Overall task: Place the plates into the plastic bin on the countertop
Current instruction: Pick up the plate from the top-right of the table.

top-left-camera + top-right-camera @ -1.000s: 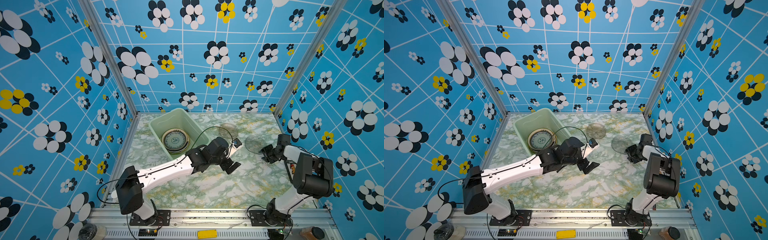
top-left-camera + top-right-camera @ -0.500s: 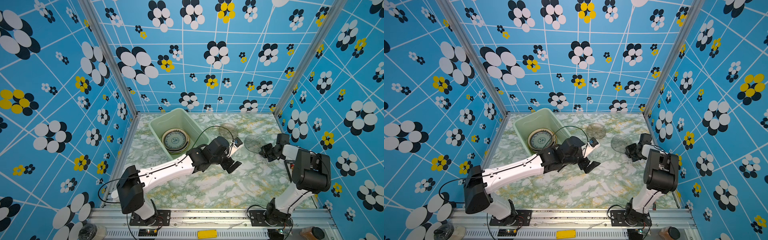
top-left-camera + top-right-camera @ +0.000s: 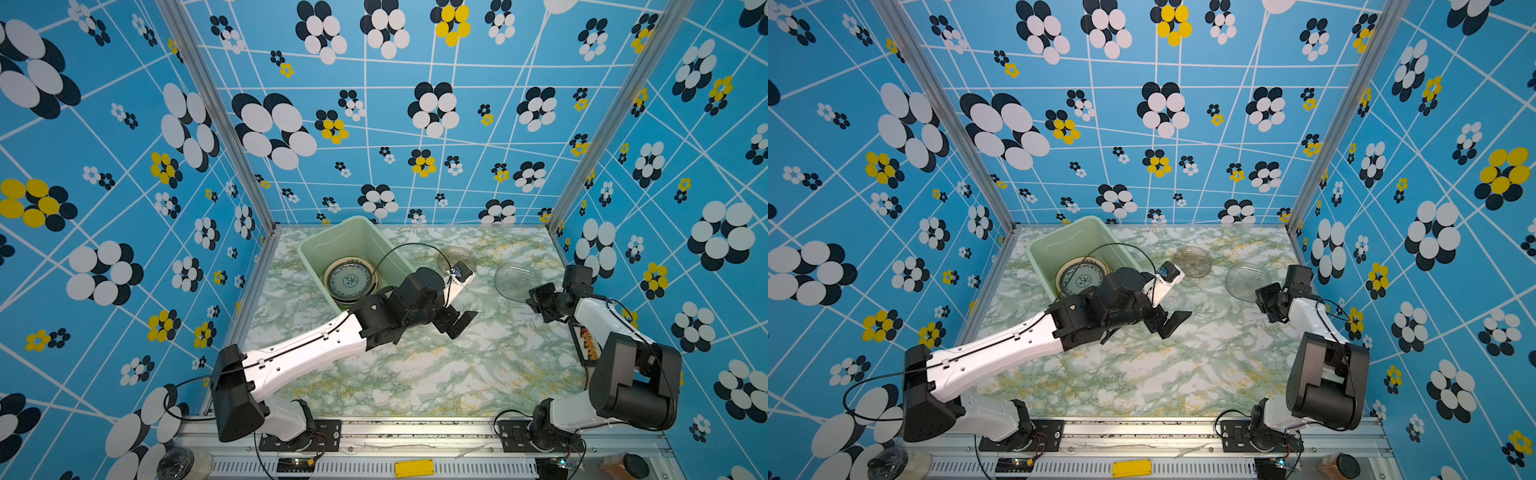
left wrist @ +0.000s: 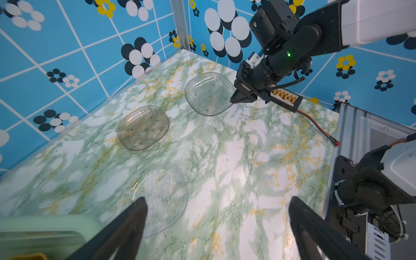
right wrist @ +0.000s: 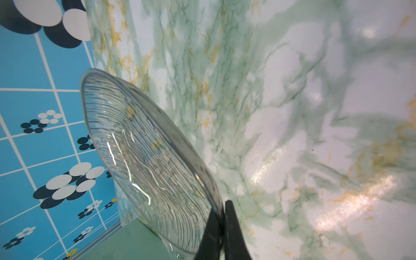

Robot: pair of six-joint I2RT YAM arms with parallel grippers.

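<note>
The pale green plastic bin stands at the back left of the marbled countertop, and a blue-green patterned plate tops the stack of plates inside it. My right gripper is shut on the rim of a clear glass plate, which is tilted up off the counter. A second glass plate lies flat. A third glass plate lies just ahead of my open, empty left gripper.
A black connector board with orange plugs and its cable lie along the right wall. Blue flowered walls close in three sides. The metal rail carrying both arm bases runs along the front edge.
My right gripper has shut on the rim of the glass plate and tipped it slightly up. The left arm has risen a little.
</note>
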